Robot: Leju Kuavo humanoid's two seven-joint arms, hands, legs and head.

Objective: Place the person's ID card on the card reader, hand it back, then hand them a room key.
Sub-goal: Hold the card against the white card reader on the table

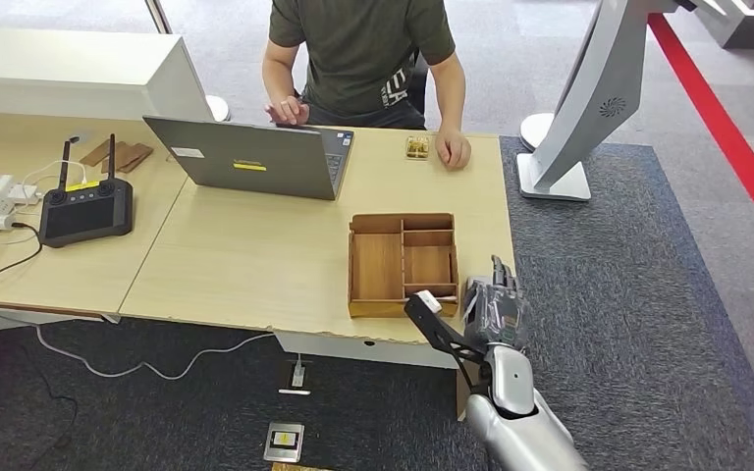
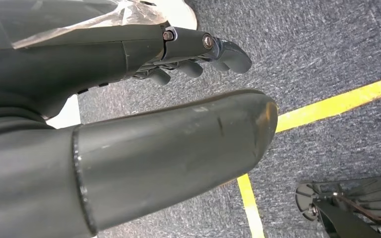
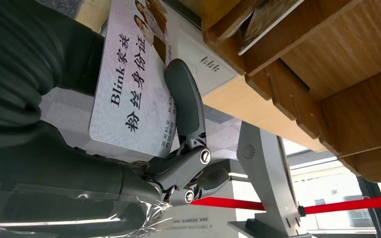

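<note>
Currently, the right hand point(image 1: 496, 309) pinched the ID card point(image 3: 134, 94) in its fingers point(image 3: 183, 99) beside the tray point(image 1: 373, 270) at the tabletop point(image 1: 255, 255) edge; that thin grip risked slipping.

The ID card point(image 3: 129, 94), pinched in the right robot hand point(image 3: 178, 148), reads "Blink" followed by the Chinese characters 家族 and, on a second line, 粉丝身份证; the smaller print beneath is too fine to read. Labels on the laptop point(image 1: 245, 157) are illegible.
</note>
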